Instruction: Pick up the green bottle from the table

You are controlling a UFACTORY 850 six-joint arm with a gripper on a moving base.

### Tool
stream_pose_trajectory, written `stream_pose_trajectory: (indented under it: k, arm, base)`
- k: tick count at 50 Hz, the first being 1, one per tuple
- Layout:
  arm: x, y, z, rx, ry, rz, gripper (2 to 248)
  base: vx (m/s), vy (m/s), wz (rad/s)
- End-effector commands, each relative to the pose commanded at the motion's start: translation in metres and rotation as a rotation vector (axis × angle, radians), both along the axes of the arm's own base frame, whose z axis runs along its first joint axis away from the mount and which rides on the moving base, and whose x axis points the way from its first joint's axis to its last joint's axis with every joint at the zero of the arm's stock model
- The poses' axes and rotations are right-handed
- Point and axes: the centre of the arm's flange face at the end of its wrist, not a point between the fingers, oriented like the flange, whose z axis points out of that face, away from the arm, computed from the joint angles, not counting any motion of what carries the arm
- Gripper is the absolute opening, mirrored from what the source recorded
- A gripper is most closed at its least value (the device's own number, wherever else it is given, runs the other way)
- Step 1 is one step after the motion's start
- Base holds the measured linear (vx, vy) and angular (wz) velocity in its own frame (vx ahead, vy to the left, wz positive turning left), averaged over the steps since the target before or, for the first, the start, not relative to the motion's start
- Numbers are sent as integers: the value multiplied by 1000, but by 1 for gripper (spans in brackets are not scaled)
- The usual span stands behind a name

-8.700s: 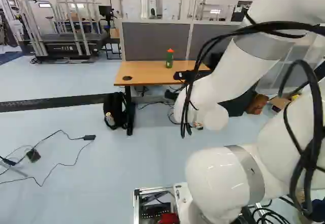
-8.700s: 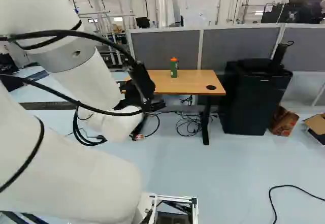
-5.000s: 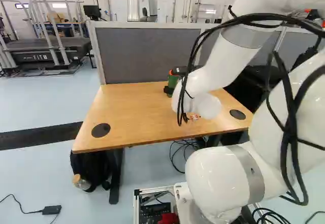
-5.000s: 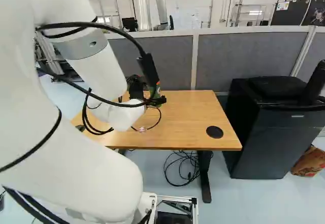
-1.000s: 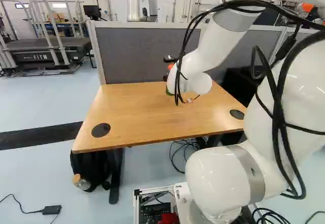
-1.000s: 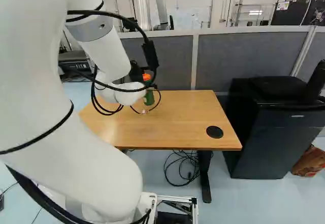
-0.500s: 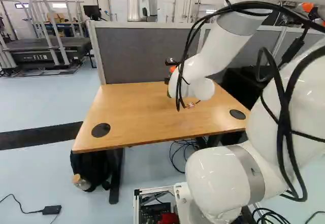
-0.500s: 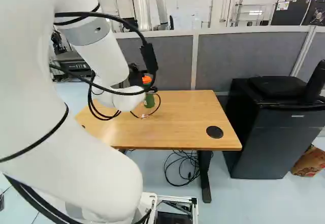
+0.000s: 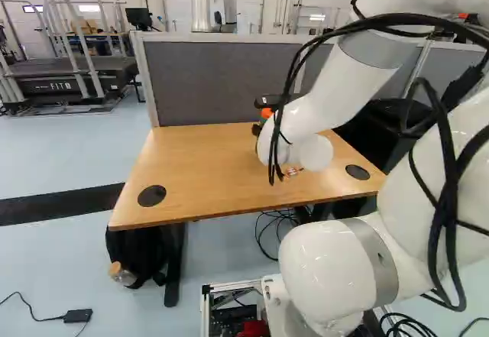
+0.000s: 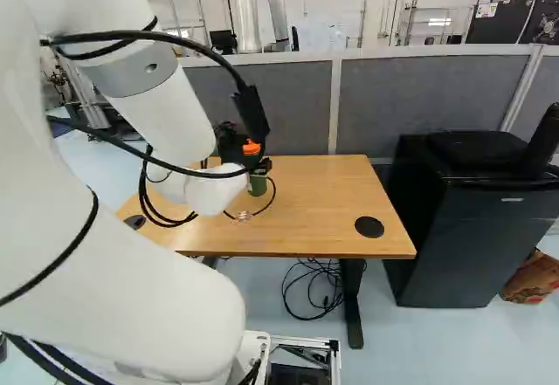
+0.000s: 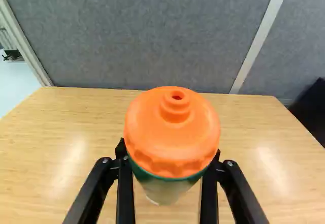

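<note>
The green bottle (image 11: 165, 187) is clamped between the two sides of the tool (image 11: 170, 155), just below its orange cap (image 11: 172, 125) and over the desk (image 11: 56, 142); whether its base touches, I cannot tell. It looks stiff, smooth and hardy, probably light unless full, but likely to swing if pinched high, so the body under the cap is the better hold. Right of the tool in the left base view, the arm (image 9: 336, 85) slants up and back.
</note>
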Motion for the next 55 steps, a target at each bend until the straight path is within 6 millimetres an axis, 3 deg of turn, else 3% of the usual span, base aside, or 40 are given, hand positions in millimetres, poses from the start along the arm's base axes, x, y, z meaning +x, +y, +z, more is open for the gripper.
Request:
stream_pose_trajectory:
  k: [26,55]
  arm:
    - [-32,-4,-14,12,-12,-32,12]
    - [-38,-4,-16,14,-15,-38,12]
  base:
    - [0,0,0]
    - [0,0,0]
